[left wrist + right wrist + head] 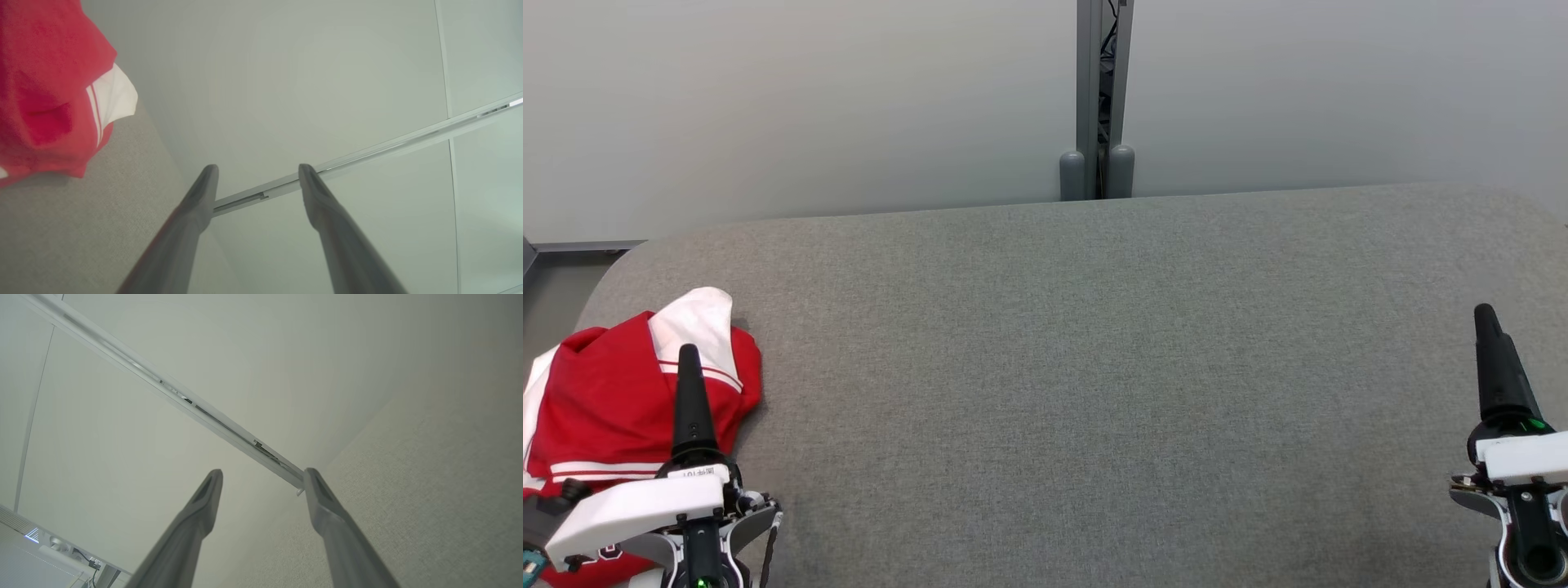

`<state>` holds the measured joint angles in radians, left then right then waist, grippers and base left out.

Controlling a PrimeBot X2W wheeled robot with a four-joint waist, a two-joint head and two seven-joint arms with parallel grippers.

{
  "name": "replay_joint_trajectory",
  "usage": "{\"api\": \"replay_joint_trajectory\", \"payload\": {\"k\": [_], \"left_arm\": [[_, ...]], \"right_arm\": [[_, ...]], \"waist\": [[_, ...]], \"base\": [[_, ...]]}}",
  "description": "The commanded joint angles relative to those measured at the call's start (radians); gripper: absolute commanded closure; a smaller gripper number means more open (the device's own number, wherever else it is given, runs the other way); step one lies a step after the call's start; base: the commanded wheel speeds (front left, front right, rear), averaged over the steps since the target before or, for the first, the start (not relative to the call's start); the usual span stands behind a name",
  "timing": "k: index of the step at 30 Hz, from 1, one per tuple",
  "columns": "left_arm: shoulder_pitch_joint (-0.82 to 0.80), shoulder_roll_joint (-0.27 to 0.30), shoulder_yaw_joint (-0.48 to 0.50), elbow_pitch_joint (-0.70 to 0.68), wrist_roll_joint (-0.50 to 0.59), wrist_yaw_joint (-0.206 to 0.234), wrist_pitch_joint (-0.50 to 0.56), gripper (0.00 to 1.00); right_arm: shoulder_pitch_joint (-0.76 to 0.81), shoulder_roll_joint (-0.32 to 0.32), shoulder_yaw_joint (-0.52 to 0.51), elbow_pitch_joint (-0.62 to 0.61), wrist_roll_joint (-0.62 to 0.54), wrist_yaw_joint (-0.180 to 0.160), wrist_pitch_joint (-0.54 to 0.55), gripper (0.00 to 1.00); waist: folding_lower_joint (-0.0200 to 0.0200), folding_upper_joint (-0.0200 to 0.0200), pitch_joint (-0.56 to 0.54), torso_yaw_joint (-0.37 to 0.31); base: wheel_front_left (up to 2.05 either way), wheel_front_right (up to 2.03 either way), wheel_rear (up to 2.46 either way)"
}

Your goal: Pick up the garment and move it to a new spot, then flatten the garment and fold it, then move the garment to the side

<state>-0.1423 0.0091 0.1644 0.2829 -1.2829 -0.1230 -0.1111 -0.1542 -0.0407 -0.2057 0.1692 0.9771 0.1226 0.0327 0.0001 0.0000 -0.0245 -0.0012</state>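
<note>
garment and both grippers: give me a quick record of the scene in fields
garment: red and white, crumpled in a heap, not flattened
place: near left corner of the grey table
left gripper: open, empty, close by the garment
right gripper: open, empty, at the table's right side
task stage: garment not yet picked up

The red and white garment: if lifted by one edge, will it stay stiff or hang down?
Probably floppy: the garment lies bunched in soft folds, so it should hang and unfold. Likely light, being thin cloth. Pushed, it would probably wrinkle on the textured grey table rather than slide.
</note>
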Motion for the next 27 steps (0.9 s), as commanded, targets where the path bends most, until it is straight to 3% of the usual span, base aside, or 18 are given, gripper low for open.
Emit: {"api": "replay_joint_trajectory", "payload": {"k": [1,2,6,18,27], "left_arm": [[-0.023,0.004,0.005,-0.012,0.004,-0.005,-0.002,0.0],[-0.021,0.005,0.009,-0.038,0.043,-0.005,-0.007,0.0],[-0.013,0.005,0.011,-0.082,0.111,-0.006,-0.017,0.0],[0.008,0.006,0.025,-0.188,0.287,0.006,-0.044,0.0],[0.053,0.006,-0.096,-0.26,0.514,0.064,-0.062,0.0]], "right_arm": [[-0.013,-0.011,-0.003,-0.015,0.002,0.006,-0.006,0.0],[-0.015,-0.013,0.018,-0.051,-0.077,0.006,-0.016,0.0],[-0.013,-0.012,0.038,-0.108,-0.186,0.006,-0.035,0.0],[0.001,-0.032,0.116,-0.214,-0.452,0.007,-0.087,0.0],[0.029,-0.035,0.144,-0.221,-0.597,0.008,-0.122,0.0]], "waist": [[0.0,0.0,0.0,0.0],[0.0,0.0,0.0,0.001],[0.0,0.0,-0.001,0.002],[0.0,0.0,-0.008,0.005],[0.0,0.0,-0.015,0.004]], "base": [[0.0,0.0,0.0],[0.0,0.0,0.0],[0.0,0.0,0.0],[0.0,0.0,0.0],[0.0,0.0,0.0]]}}
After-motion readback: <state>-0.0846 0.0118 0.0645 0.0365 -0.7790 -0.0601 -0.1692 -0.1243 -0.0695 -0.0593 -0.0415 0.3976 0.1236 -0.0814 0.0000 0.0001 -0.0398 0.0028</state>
